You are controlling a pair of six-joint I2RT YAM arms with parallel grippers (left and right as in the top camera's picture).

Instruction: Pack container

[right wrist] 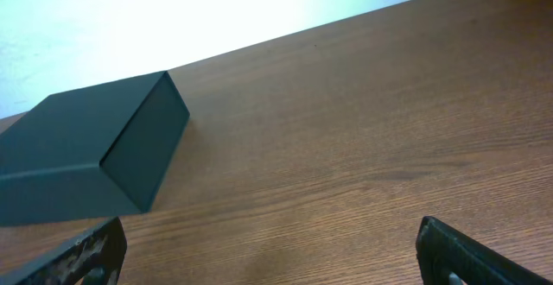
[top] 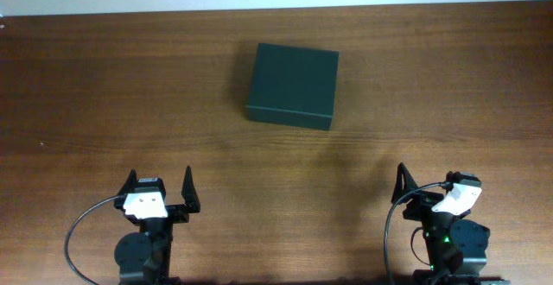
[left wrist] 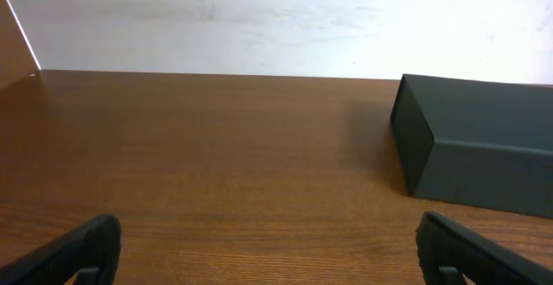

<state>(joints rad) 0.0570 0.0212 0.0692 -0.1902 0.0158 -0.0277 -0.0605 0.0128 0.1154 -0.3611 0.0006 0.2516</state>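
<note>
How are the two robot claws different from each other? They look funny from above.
From above, the left gripper sits square, both fingers showing like a fork. The right gripper is twisted sideways, so only one finger shows clearly from above. The left gripper's camera sees the table level, while the right gripper's camera sees it slanted. Both are open, empty, and well apart from the container.

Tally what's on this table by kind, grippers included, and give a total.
Dark green container, lid closed: 1
Grippers, both open and empty: 2 (left gripper, right gripper)
Total: 3
</note>
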